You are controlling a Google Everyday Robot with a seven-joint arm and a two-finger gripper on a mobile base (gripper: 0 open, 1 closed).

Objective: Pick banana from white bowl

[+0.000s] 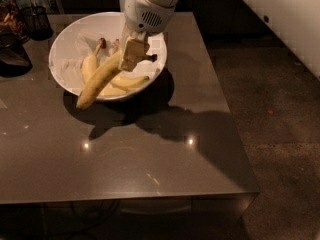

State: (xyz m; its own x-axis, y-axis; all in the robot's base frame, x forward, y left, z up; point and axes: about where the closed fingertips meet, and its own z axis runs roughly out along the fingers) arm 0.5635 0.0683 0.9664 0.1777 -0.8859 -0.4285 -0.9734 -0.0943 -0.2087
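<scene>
- Two dark glass containers stand at the far left corner of the surface: one (7,16) cut by the left edge, with brownish contents, and one (36,18) just right of it.
- One more dark object (12,61) sits nearer along the left edge; its shape cannot be made out.
- One large round white bowl (67,41) with smooth sloping sides sits on the far left part of the surface, right of those dark things and apart from them.
- In the bowl lie at least two shorter yellow bananas: one (90,66) on the left with its dark stem pointing to the far side, and one (131,81) lying across the near right side. A third pale piece may lie between them, but I cannot be sure.
- One long, gently curved yellow banana (97,84) is up out of the bowl. It slants from the tool down to the near left, and its lower end hangs past the bowl's near rim, over the surface.
- The one beige two-finger tool (134,54) hangs over the right half of the bowl, closed on the long banana's upper end.
- The white arm (147,11) comes down to it from the far side.
- The dark glossy surface (150,159) shows two bright light spots near its middle.
</scene>
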